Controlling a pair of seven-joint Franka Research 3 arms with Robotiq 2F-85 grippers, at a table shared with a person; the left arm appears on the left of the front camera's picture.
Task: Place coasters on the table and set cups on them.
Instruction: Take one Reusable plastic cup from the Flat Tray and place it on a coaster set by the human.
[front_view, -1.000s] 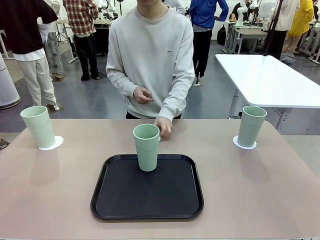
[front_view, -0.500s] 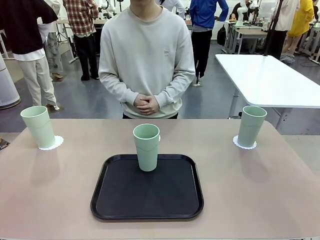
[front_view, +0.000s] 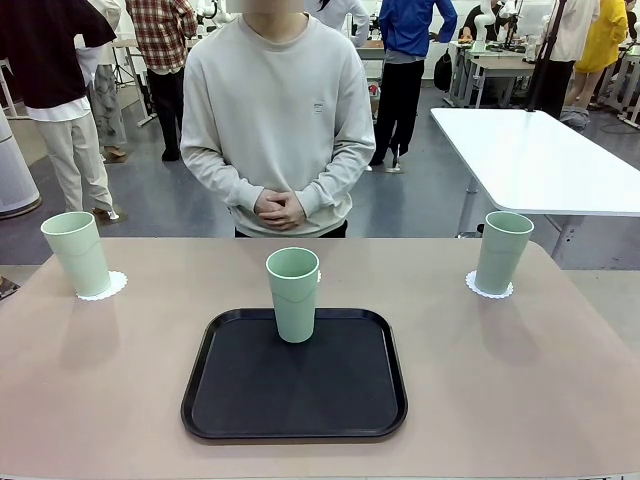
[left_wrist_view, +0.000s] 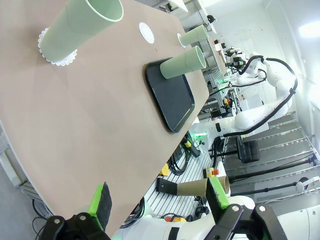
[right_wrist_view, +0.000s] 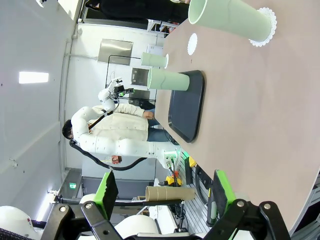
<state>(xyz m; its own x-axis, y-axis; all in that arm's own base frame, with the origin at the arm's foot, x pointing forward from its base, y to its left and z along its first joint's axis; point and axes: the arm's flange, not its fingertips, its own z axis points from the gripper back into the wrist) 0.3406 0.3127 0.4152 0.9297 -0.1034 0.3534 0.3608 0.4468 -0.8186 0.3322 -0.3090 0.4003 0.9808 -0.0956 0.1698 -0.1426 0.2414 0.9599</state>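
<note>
Mint-green cups (front_view: 293, 293), two on lacy coasters (front_view: 488, 291), third coaster (left_wrist_view: 147, 33) seemingly bare, left end effector (left_wrist_view: 159, 189) apart, right end effector (right_wrist_view: 164, 187) apart

On the tan bench (front_view: 520, 380), a black tray (front_view: 295, 400) lies in the middle, between the two arms' sides. One mint-green cup (front_view: 293, 295) stands upright on the tray's far edge. On the left arm's side, a second cup (front_view: 76, 253) stands on a lacy white coaster (front_view: 112, 287). On the right arm's side, a third cup (front_view: 502, 252) stands on another coaster (front_view: 480, 290). Across the bench stands a person in a grey sweatshirt, hands (front_view: 280, 209) clasped.
</note>
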